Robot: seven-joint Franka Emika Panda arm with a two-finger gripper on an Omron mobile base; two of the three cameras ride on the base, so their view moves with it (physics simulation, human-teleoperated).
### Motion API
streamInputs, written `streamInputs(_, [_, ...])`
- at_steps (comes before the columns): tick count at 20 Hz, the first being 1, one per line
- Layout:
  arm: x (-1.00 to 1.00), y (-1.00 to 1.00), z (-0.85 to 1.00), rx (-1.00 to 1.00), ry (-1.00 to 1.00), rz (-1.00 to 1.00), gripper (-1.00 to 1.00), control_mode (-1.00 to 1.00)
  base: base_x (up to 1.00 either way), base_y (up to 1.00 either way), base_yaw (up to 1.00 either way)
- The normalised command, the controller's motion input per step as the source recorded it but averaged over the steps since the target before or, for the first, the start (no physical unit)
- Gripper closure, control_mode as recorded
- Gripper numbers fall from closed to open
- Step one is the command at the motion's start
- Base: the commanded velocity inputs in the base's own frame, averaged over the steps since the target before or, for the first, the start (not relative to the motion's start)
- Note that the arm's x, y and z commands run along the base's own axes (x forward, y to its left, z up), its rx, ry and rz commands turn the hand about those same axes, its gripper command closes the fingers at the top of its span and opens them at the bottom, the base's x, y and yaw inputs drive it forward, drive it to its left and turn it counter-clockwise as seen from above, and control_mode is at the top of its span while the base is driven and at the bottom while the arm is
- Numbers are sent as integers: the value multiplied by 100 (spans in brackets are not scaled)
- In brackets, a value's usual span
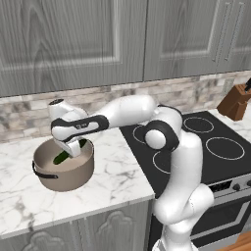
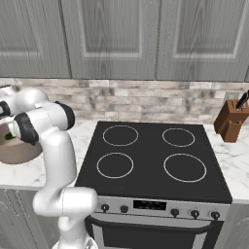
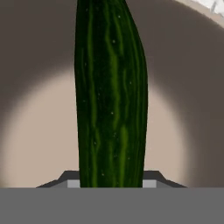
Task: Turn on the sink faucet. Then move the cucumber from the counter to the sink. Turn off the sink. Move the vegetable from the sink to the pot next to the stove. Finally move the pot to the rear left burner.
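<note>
Cucumber (image 3: pixel 111 96) is hanging from the gripper in the pot's mouth, and its green skin is peeking over the rim in the left base view. The pot is resting on the white marble bench (image 1: pixel 112 171), on the left, just beside the stove (image 2: pixel 155 160). The gripper (image 1: pixel 73 147) is reaching down into the pot from above. In the hand view the cucumber is running straight up between the jaws, with the pale pot floor behind it. The jaws are standing partly closed on both sides of the cucumber, and they are looking like they are gripping it. The white arm is bending over from the right toward the pot. The black stove is showing four white rings. Far to the right, a brown knife block (image 2: pixel 232 121) is standing on the bench near the wall.
</note>
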Motion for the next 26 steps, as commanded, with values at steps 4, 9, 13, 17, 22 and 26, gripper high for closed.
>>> streamInputs(4, [0,21,-23,-2,2,0,100,-100,0,0,0])
streamInputs(9, [4,20,-21,-1,3,0,100,-100,0,0,0])
streamInputs(13, [9,17,-20,0,3,0,100,-100,0,0,0])
streamInputs(17, [9,9,-24,0,1,0,100,-100,0,0,0])
streamInputs(22, [8,0,-23,0,0,0,100,-100,0,0,0])
streamInputs(26, [3,0,-19,0,0,0,100,-100,0,0,0])
